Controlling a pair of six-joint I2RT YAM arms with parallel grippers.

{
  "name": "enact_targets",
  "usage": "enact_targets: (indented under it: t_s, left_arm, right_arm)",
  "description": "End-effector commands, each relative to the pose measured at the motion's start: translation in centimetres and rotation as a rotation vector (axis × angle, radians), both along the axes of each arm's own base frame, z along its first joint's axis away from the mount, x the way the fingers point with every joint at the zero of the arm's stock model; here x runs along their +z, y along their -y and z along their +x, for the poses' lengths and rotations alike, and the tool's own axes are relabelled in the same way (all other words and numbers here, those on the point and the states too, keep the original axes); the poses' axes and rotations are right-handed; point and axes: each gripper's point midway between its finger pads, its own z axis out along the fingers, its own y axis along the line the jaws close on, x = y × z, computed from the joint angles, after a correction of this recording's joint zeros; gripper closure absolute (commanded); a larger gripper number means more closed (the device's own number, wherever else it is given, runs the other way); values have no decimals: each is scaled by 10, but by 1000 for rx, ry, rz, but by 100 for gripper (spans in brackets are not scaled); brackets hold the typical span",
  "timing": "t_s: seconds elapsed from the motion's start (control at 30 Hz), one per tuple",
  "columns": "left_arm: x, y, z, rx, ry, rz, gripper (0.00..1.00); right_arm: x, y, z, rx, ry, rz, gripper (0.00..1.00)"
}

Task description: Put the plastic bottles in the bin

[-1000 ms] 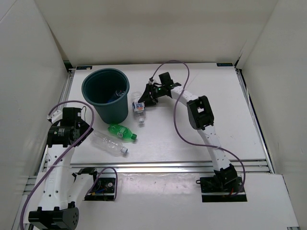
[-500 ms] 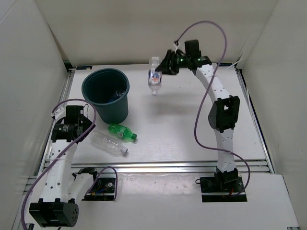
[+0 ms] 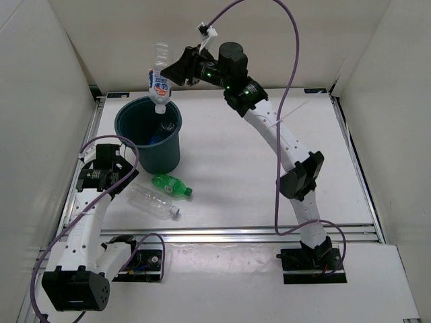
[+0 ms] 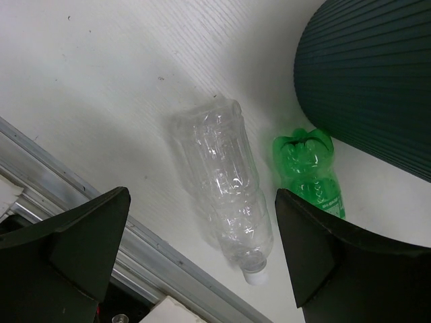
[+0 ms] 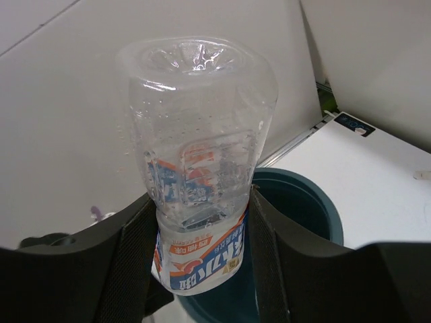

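Overhead, right gripper clamps labelled bottle above bin rim

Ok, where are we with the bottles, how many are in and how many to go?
One bottle looks to be in the bin already, with clear and blue showing inside. The right gripper holds a labelled bottle neck down over the bin's mouth, not yet released. To go: the green bottle and the clear unlabelled bottle lie on the table beside the bin, the left gripper open above them.
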Motion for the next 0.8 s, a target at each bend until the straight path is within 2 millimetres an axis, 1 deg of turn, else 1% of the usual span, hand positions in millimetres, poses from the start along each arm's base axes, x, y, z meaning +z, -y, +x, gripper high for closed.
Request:
enact_targets:
  t_s: [0.0, 0.03, 0.07, 0.1, 0.13, 0.2, 0.23, 0.27, 0.3, 0.33, 0.37, 0.4, 0.43, 0.47, 0.5, 0.53, 0.57, 0.6, 0.63, 0.67, 0.7, 0.73, 0.77]
  left_arm:
    - [15, 2, 8, -33, 47, -2, 0]
    - [15, 2, 8, -33, 47, -2, 0]
    - [14, 2, 8, -41, 45, 2, 0]
    - [13, 2, 6, -41, 35, 2, 0]
    - [13, 2, 5, -48, 33, 7, 0]
    - [15, 3, 5, -53, 42, 0, 0]
    - [15, 3, 5, -53, 42, 0, 0]
    - [17, 3, 4, -53, 51, 0, 0]
    - [17, 3, 4, -53, 51, 0, 0]
    - [14, 3, 3, -53, 42, 0, 0]
    - [15, 5, 3, -58, 53, -7, 0]
    - [14, 7, 2, -64, 61, -16, 0]
    - [7, 7, -1, -57, 44, -22, 0]
    - [8, 10, 1, -59, 65, -40, 0]
    - [8, 14, 1, -72, 81, -57, 0]
    - [4, 17, 0, -79, 70, -69, 0]
    - [0, 19, -2, -79, 76, -86, 0]
    - [-1, 22, -4, -77, 84, -104, 0]
    - [-2, 29, -3, -91, 99, -138, 0]
    - [-12, 34, -6, -106, 88, -162, 0]
    - [-12, 40, -6, -127, 116, -186, 0]
    - [-16, 48, -5, -132, 128, -234, 0]
    - [-31, 49, -11, -101, 105, -255, 0]
  right_arm:
    - [-19, -3, 42, -106, 29, 25, 88]
    - [-20, -5, 41, -96, 32, 26, 84]
    - [-33, -15, 41, -83, 12, 20, 81]
    - [-40, -22, 36, -69, 1, 10, 77]
    - [-49, -31, 31, -34, -2, 3, 60]
    - [-59, -35, 30, -13, -3, -16, 41]
    - [-66, -35, 27, 0, -22, -35, 29]
    - [-59, -32, 25, -2, -4, -41, 25]
    - [-60, -29, 26, -19, -1, -52, 21]
    - [-46, -23, 20, -21, 24, -44, 15]
    - [-46, -20, 18, -21, 26, -60, 0]
    - [-42, -18, 15, -21, 26, -60, 0]
    - [-27, -6, 15, -45, 51, -57, 0]
    - [-34, -2, 14, -58, 36, -92, 0]
    - [-19, 12, 10, -81, 53, -87, 0]
    - [-16, 22, 13, -103, 56, -97, 0]
    - [-18, 32, 14, -125, 52, -127, 0]
    - [-9, 49, 18, -183, 46, -130, 0]
    - [-6, 59, 19, -211, 40, -134, 0]
    - [-4, 69, 21, -235, 42, -144, 0]
    - [4, 81, 17, -255, 39, -145, 0]
    - [6, 89, 17, -267, 44, -153, 0]
    - [1, 92, 17, -278, 30, -166, 0]
